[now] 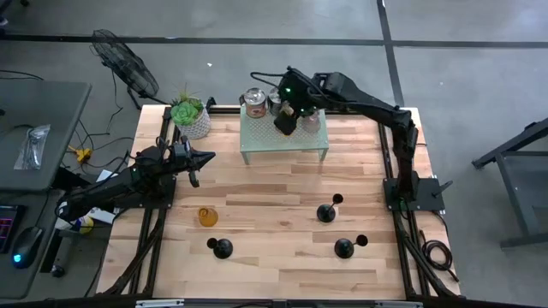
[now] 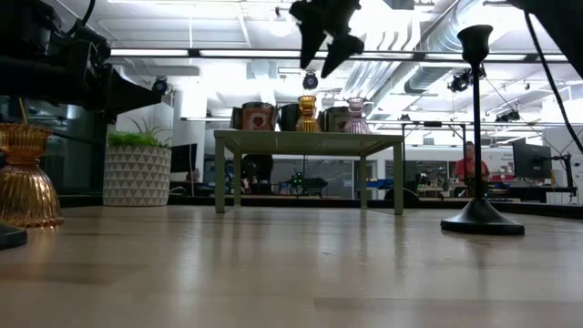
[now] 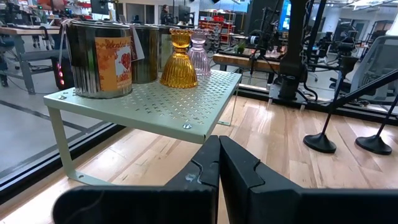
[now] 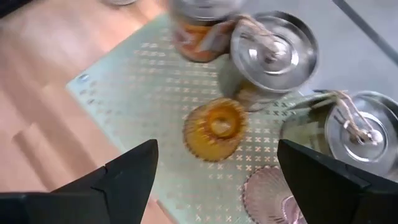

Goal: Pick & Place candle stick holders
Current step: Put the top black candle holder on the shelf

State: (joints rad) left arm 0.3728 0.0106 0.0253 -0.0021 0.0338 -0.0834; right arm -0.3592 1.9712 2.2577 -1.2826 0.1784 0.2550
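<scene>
A pale green perforated shelf (image 1: pixel 282 145) stands at the table's far middle. On it stand three shiny silver cups (image 4: pixel 273 46), an amber glass holder (image 4: pixel 216 127) and a pale pink glass holder (image 2: pixel 357 116). My right gripper (image 4: pixel 217 180) hovers open above the amber holder, clear of it (image 2: pixel 328 36). A second amber holder (image 1: pixel 207 216) stands on the table at the near left. Three black stemmed holders (image 1: pixel 327 211) (image 1: pixel 221 248) (image 1: pixel 345 248) stand on their round bases near the front. My left gripper (image 1: pixel 201 158) is shut and empty, left of the shelf.
A white pot with a green plant (image 1: pixel 190 118) stands at the table's far left corner, beside the shelf. Bare wood lies between the shelf and the black holders. A fan (image 1: pixel 127 60) and a desk stand off the table to the left.
</scene>
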